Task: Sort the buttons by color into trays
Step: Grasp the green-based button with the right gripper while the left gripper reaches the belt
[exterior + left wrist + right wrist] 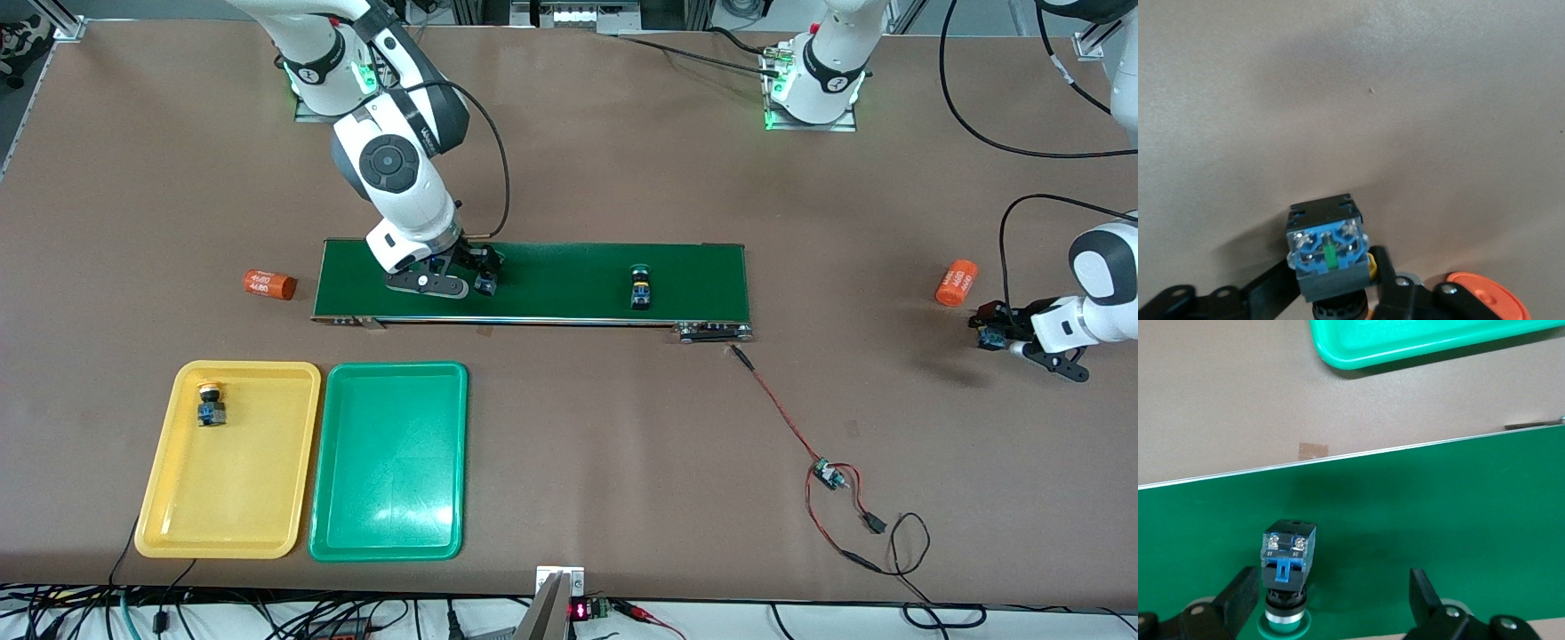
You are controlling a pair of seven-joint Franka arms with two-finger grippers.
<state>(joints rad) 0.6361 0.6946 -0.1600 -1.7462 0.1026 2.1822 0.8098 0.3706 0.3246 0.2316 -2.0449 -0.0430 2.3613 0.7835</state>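
Right wrist view showed the right hand (1331, 600) wide around a green-capped, dark blocky plastic button (1289, 570); closing seemed next. Left hand (1331, 283) held a yellow-capped button (1327, 252).

orange cylinder (269, 284) printed "4680" twice

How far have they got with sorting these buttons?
One yellow button already lies in the yellow tray; the green tray holds nothing. The left gripper grips a yellow-capped button over the table near an orange cylinder. The right gripper is open around a green button on the belt. Another button waits farther along the belt.
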